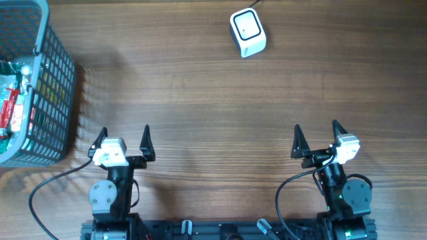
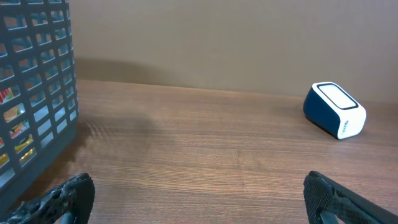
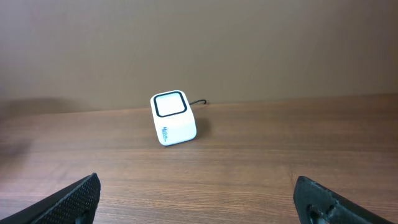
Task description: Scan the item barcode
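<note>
The scanner (image 1: 247, 32) is a small white box with a dark-framed window on its top face. It sits on the far side of the wooden table (image 1: 200, 100), a little right of the middle. From above, its long axis runs from far to near, with the near end turned slightly to the right. The window lies toward the far end and faces upward. A thin dark cord (image 3: 199, 101) leaves the scanner at the back. In the right wrist view the scanner (image 3: 173, 117) stands by itself ahead, with only bare wood between it and the camera. In the left wrist view it (image 2: 334, 109) appears far off to the right.

Well apart from it, at the left edge of the table, stands a grey-blue plastic basket (image 1: 50, 100) with mesh walls. Packets (image 1: 12, 107) in red, green and yellow lie in it. What they are cannot be made out, and no barcode can be seen. Through the mesh (image 2: 37, 93) the left wrist camera catches bits of red and yellow.

Both arms sit at the near edge. The left gripper (image 1: 125, 131) is just beside the basket's near corner, with its jaws spread wide and holding nothing. The right gripper (image 1: 317, 127) is likewise wide apart and empty, pointing toward the far side.
</note>
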Motion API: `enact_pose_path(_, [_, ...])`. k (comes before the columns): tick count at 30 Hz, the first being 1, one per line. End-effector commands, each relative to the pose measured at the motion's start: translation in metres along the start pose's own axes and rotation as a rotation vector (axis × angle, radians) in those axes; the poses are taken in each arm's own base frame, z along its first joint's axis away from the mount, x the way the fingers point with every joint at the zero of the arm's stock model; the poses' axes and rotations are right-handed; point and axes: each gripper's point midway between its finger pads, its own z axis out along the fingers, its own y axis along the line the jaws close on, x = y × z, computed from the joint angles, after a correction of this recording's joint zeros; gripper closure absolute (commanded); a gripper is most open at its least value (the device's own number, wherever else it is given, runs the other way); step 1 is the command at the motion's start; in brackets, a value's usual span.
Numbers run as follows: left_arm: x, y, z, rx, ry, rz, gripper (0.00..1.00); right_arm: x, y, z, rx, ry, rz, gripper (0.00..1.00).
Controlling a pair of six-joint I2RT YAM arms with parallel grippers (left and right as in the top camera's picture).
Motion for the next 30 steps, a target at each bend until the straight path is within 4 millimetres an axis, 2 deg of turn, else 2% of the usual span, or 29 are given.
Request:
enact_pose_path(1, [0.002, -0.001, 0.0, 0.011, 0.001, 0.015, 0.0, -0.002, -0.002, 0.0, 0.008, -0.009, 0.004, 0.01])
enact_pose_path(13, [0.001, -0.001, 0.0, 0.011, 0.0, 0.015, 0.0, -0.002, -0.002, 0.0, 0.008, -0.01, 0.003, 0.0])
enact_pose_path(15, [-0.004, 0.003, 0.0, -0.014, -0.023, 0.041, 0.0, -0.002, -0.002, 0.0, 0.008, -0.009, 0.003, 0.0])
enact_pose_path(17, [-0.017, 0.006, -0.001, -0.034, -0.077, 0.042, 0.0, -0.002, -0.002, 0.0, 0.008, -0.01, 0.004, 0.0])
enact_pose_path(22, [-0.062, -0.009, -0.008, 0.041, -0.254, 0.051, 0.0, -0.002, -0.002, 0.0, 0.008, -0.01, 0.004, 0.0])
enact_pose_path(30, [-0.154, -0.026, -0.046, 0.094, -0.437, 0.067, 0.0, -0.002, -0.002, 0.0, 0.008, -0.01, 0.004, 0.0])
